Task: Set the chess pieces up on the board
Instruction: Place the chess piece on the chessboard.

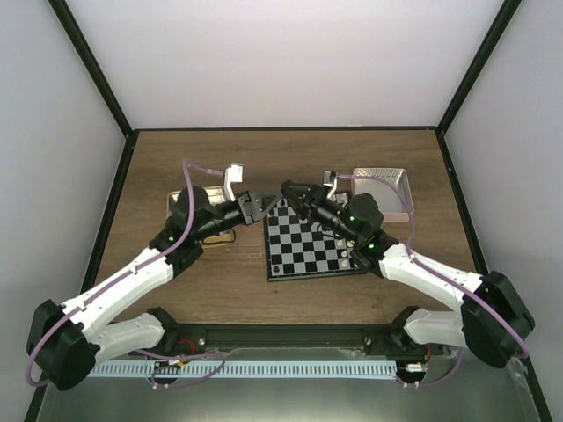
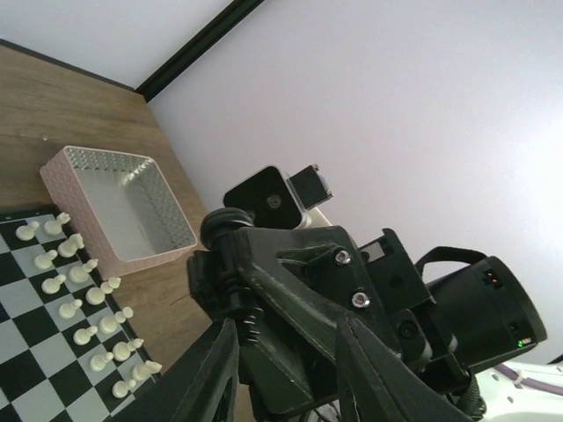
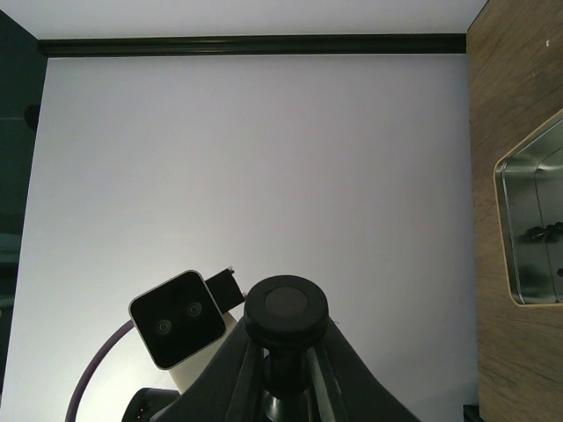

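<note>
The board [image 1: 308,251] lies in the middle of the table, with white chessmen [image 2: 79,299] in two rows along its right side [image 1: 341,248]. Both grippers meet above the board's far left corner. My right gripper [image 3: 286,374] is shut on a black chess piece [image 3: 286,303], whose round base faces its camera. In the left wrist view the same chess piece [image 2: 227,255] shows, ridged stem and knob, just past my left gripper [image 2: 290,360]. Its fingers [image 2: 207,369] stand a little apart around the right gripper's tip; contact with the piece is hidden.
A pink-rimmed metal tin [image 1: 384,191] stands at the board's far right corner and looks empty in the left wrist view [image 2: 119,202]. Another tin [image 3: 528,229] on the left holds more black pieces [image 3: 544,232]. Dark frame posts rise at the back corners.
</note>
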Robot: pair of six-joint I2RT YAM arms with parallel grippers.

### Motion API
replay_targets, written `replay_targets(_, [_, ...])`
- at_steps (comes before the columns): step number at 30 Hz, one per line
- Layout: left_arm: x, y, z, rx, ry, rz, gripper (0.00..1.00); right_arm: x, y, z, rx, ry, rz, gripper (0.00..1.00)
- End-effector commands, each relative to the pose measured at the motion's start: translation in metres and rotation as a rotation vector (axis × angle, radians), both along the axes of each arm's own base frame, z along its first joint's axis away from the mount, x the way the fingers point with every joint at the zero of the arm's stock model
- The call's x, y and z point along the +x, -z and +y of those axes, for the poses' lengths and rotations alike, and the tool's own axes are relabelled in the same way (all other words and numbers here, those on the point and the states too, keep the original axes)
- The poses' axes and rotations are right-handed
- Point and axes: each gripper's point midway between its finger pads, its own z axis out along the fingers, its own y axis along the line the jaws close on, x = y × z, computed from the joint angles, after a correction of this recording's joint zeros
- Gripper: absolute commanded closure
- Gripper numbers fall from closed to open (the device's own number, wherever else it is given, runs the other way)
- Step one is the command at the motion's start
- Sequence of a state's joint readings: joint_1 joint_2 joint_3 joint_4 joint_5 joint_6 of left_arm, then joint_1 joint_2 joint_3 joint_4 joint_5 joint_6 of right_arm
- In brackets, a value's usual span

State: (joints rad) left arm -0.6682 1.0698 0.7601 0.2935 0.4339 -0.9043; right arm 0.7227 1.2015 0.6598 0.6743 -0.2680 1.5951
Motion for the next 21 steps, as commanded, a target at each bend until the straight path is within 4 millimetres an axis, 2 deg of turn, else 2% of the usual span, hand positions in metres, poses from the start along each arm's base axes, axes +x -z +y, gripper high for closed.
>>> replay_targets(1, [0.0075,0.0012,0.0011,0.031,-0.041,0.0,0.66,-0.0045,-0.0282,0.0039,0.049,-0.03,-0.05,0.93])
replay_targets(5, [0.0118,0.0077,0.0029,0.052,-0.067,0.017,0.6,-0.0047,-0.0284,0.0031,0.045,-0.026,-0.059,0.93])
replay_targets(8, [0.013,0.0089,0.0032,0.057,-0.073,0.021,0.6,-0.0042,-0.0265,0.0027,0.036,-0.021,-0.06,0.93])
replay_targets(12, [0.0129,0.0025,0.0012,0.043,-0.062,0.006,0.65,-0.0049,-0.0252,0.0036,0.035,-0.028,-0.059,0.93])
replay_targets(21, [0.0124,0.0062,-0.0048,0.049,-0.031,0.013,0.76,-0.0057,-0.0226,0.01,0.027,-0.059,-0.068,0.93])
